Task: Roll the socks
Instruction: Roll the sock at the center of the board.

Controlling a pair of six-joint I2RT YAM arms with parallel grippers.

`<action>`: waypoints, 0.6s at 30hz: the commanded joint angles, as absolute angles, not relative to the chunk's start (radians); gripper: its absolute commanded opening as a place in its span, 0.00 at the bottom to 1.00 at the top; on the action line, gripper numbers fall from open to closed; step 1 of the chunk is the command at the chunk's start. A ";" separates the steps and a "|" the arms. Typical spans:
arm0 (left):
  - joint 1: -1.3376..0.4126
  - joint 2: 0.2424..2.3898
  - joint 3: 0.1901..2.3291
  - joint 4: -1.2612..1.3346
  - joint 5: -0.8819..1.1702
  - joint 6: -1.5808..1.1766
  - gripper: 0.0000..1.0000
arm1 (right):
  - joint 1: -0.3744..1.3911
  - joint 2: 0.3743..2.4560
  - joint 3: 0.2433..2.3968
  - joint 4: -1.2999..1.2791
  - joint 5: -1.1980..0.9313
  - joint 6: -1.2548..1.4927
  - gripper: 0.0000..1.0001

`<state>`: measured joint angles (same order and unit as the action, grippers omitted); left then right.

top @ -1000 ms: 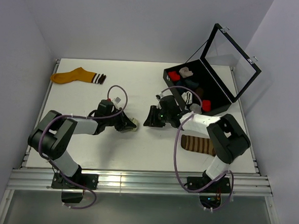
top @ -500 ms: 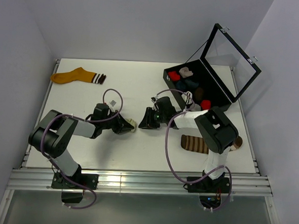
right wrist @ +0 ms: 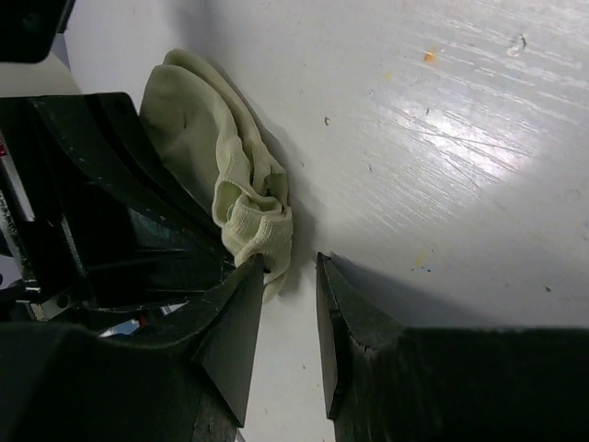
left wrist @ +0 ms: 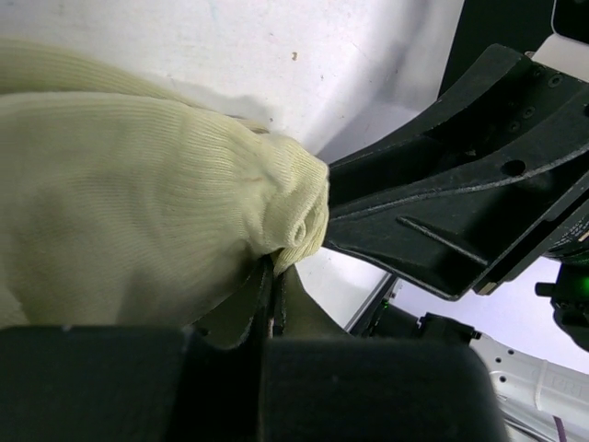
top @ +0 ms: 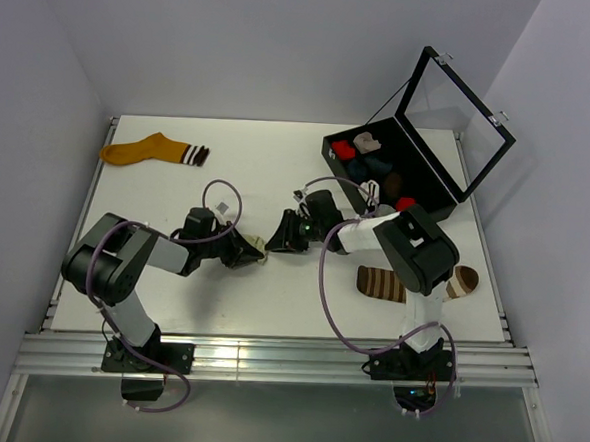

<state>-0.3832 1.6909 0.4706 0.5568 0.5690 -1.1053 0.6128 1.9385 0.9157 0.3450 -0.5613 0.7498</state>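
- Top external: our right gripper (top: 280,237) has edged slightly left at the cream sock (top: 259,246), just left of the black case, uncovering the brown striped sock (top: 386,285) on the case's near side.
- Left gripper (top: 247,248) pinches the cream sock's bunched end; the right one's jaws stand narrowly parted against it, so we judge rolling barely begun.
- Table (top: 278,170) left of the case gives us working room.

Cream sock (left wrist: 138,212) cropped left; striped sock (top: 379,284) partly behind right arm (top: 418,257).

ankle sock (top: 261,246) left of striped sock (top: 383,284) — box (top: 437,195) behind
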 commanded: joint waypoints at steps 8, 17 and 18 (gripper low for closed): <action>-0.379 1.721 0.466 0.630 0.617 -1.121 0.00 | 0.626 2.002 0.976 0.331 -0.557 0.733 0.37; -0.379 1.749 0.466 0.657 0.632 -1.124 0.00 | 0.661 2.063 1.043 0.206 -0.499 0.644 0.37; -0.379 1.753 0.466 0.657 0.634 -1.124 0.00 | 0.663 2.069 1.045 0.198 -0.494 0.637 0.36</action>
